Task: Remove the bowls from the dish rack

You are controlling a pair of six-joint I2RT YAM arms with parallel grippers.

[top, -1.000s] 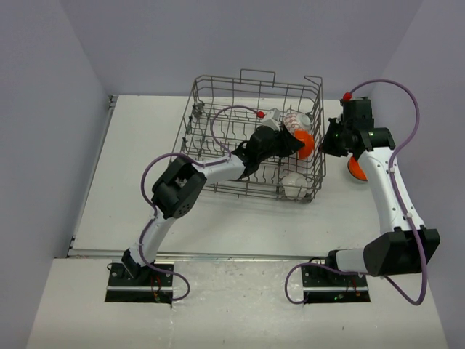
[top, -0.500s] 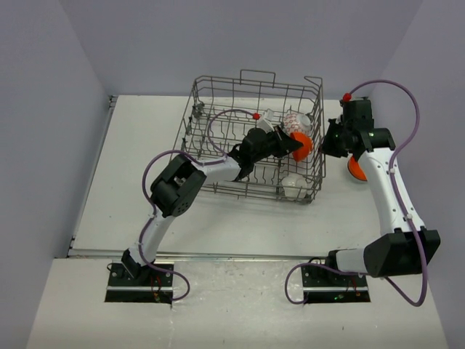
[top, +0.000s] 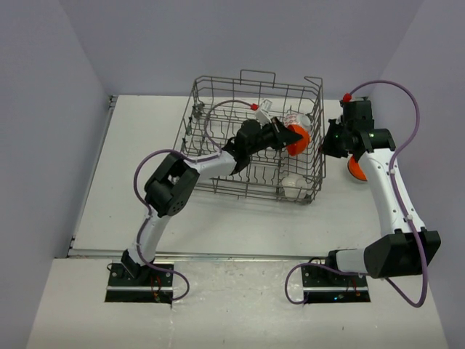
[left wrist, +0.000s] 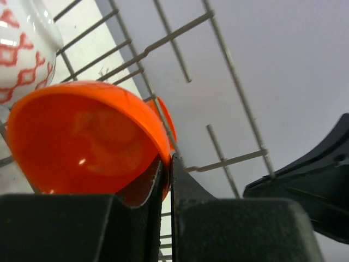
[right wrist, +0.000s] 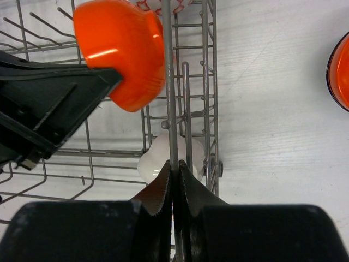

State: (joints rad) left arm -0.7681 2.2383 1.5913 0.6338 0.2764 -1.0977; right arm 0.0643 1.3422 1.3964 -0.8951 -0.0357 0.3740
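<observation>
White counter [top: 145,160] is filling the space between pale lilac walls, and the dish rack [top: 203,138] is sitting on its far half, between the two arms.

The left arm is reaching into the rack from the near left. Its end effector [top: 285,136] is closed narrowly on the rim of an orange bowl [top: 296,138]. In the left wrist view the two fingers [left wrist: 136,191] are pinching that rim from inside and outside, with the glossy inside of the bowl [left wrist: 87,136] facing the camera. The bowl is hanging at the rack's right end, just beside the right wall and tilted onto its side.

A white bowl with red pattern [top: 294,118] is sitting just behind it in the rack, near the far right corner. It is also showing at the upper left of the left wrist view [left wrist: 22,49]. A plain white bowl [top: 293,185] is lying in the near right corner of the rack, on the wire floor.

The right arm is standing outside the rack's right wall. Its end effector [top: 328,142] is clamped almost fully closed on the top wire of that wall. The right wrist view is showing the serrated fingers [right wrist: 158,191] gripping the wire, with the plain white bowl [right wrist: 155,161] just beyond them.

A second orange bowl [top: 355,169] is resting on the counter partly under the right arm, well apart from the rack.
</observation>
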